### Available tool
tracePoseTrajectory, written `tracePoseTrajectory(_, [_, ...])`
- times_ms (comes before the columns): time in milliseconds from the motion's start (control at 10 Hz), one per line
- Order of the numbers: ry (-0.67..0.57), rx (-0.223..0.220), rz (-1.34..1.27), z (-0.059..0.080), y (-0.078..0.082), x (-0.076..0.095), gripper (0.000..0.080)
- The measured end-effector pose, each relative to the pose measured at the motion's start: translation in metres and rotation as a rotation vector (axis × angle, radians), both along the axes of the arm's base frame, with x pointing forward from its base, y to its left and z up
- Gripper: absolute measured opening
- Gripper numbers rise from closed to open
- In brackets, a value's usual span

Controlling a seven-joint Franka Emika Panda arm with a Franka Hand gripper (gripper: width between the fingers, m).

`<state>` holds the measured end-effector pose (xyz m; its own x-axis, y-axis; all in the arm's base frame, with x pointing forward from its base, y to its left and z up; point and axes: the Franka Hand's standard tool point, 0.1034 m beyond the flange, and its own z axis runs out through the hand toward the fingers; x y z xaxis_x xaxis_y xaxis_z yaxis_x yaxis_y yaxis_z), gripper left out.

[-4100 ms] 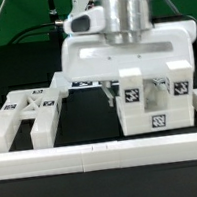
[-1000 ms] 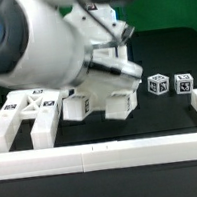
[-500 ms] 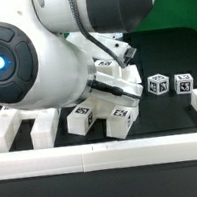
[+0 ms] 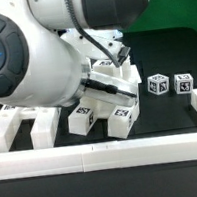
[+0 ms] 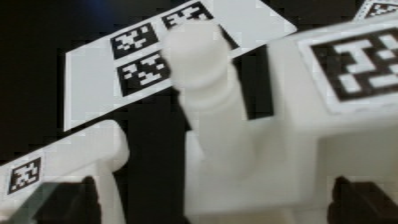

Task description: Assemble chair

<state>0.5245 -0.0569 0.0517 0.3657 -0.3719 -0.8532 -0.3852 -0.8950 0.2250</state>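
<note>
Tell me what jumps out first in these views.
The arm's huge white housing, blue light glowing, fills the exterior view's left and middle. Beneath it sit two tagged chair blocks, with two small tagged cubes apart at the exterior view's right. The wrist view shows a white peg close before a tagged panel.
</note>
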Motion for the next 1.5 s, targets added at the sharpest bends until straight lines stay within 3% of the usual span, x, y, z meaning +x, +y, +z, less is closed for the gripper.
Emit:
tracePoseTrajectory(200, [0.000,0.006,-0.007,0.002,-0.004,-0.002,0.0648])
tracePoseTrajectory(500, [-0.057,0.000,0.003,0.001,-0.006,0.008,0.0648])
tracePoseTrajectory(600, [-0.171,-0.018,0.042,0.002,-0.010,0.024,0.0648])
tracePoseTrajectory(800, [-0.303,-0.046,0.061,0.019,-0.012,0.023,0.0648])
tracePoseTrajectory(900, [-0.384,-0.073,0.073,0.021,-0.013,0.029,0.0648])
tracePoseTrajectory(1300, [-0.673,-0.141,0.100,0.019,-0.004,0.046,0.0648])
tracePoseTrajectory(1400, [-0.818,-0.143,0.162,0.022,-0.008,0.060,0.0648])
tracePoseTrajectory(1500, [-0.968,-0.145,0.228,0.028,-0.013,0.064,0.0648])
